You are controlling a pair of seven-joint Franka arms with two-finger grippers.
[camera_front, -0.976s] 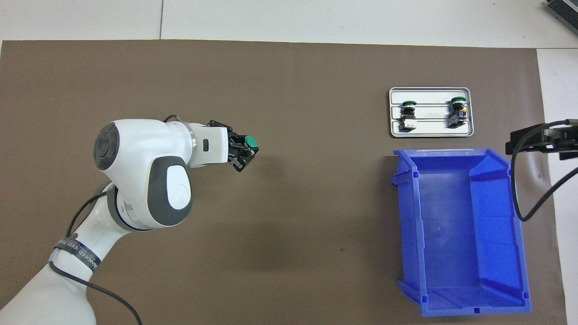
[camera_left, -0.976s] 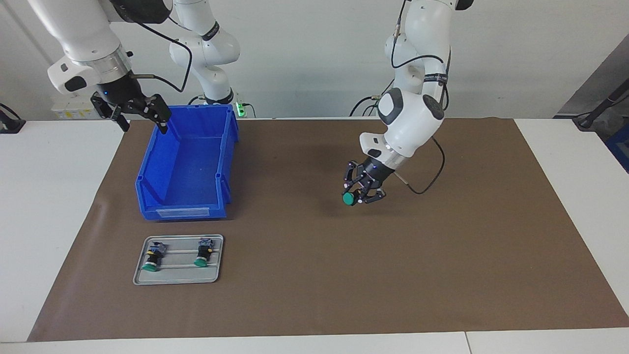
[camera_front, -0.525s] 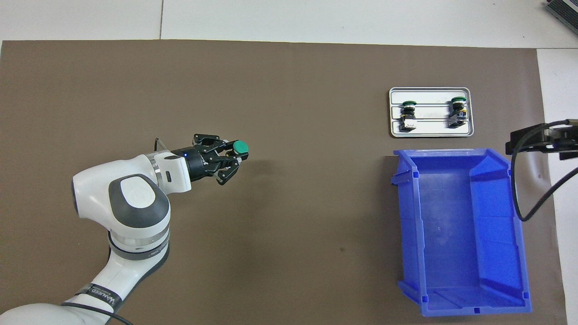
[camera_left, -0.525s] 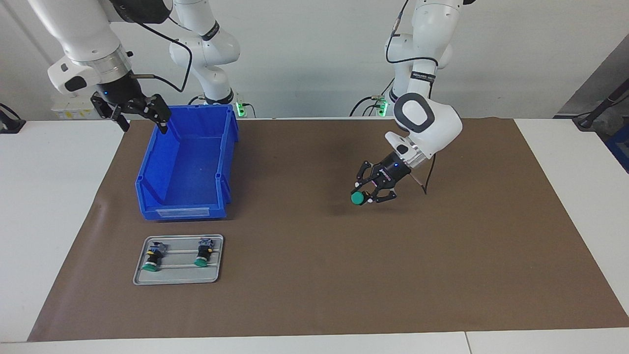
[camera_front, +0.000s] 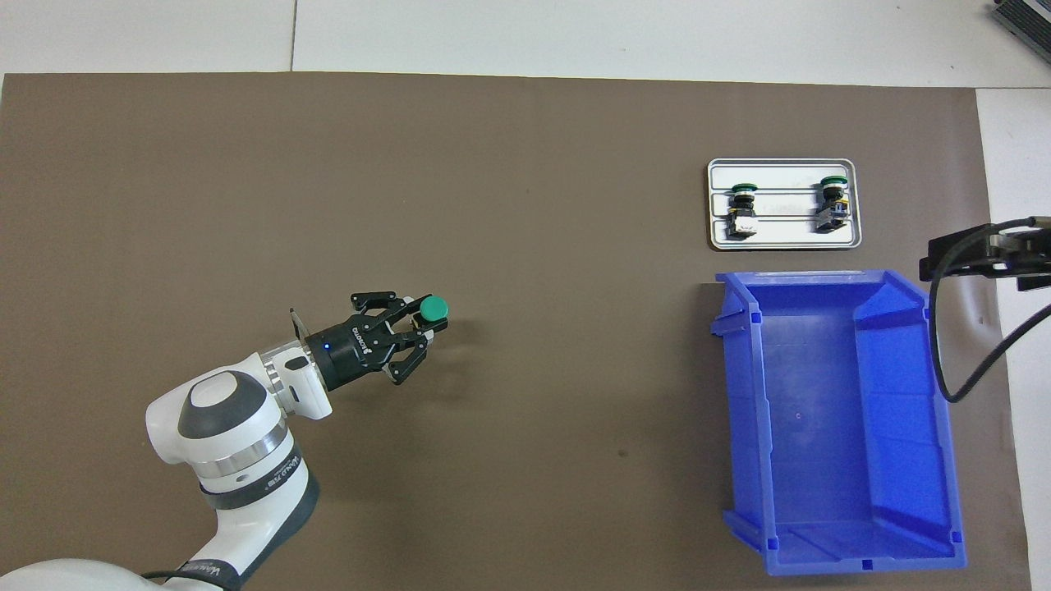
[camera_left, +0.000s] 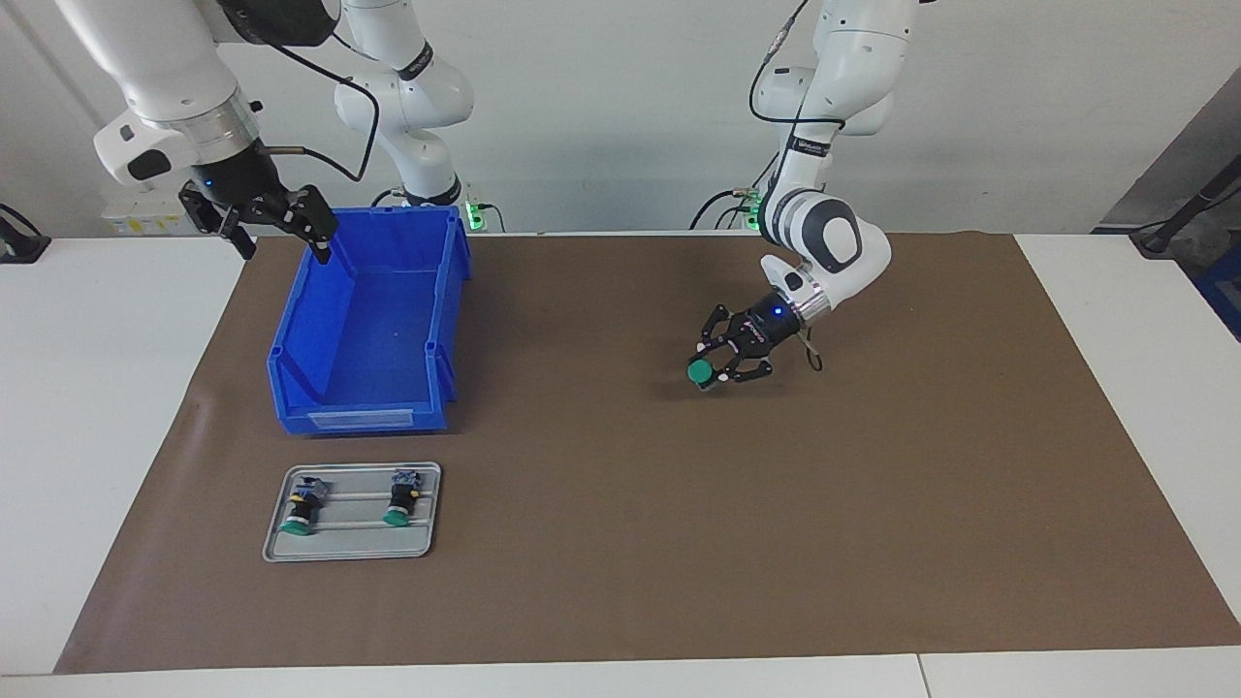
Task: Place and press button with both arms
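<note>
Swung lower over the brown mat (camera_left: 620, 543) since a second ago, forearm now folded back toward its base: left hand (camera_left: 722, 364) (camera_front: 415, 328), pinching the button (camera_left: 700, 372) (camera_front: 433, 309) between the fingertips. Held just above the mat near the desk's middle, green cap out past the fingertips, long axis running across the fingers. Faint white lettering on the hand's body, unreadable. Well apart toward the right arm's end: blue bin (camera_left: 320, 388) (camera_front: 944, 460), and a grey tray (camera_left: 276, 553) (camera_front: 784, 168) with two more buttons (camera_left: 302, 507) (camera_left: 400, 497) lying flat. Waiting spread wide over the bin's corner: right hand (camera_left: 262, 218) (camera_front: 977, 258).
</note>
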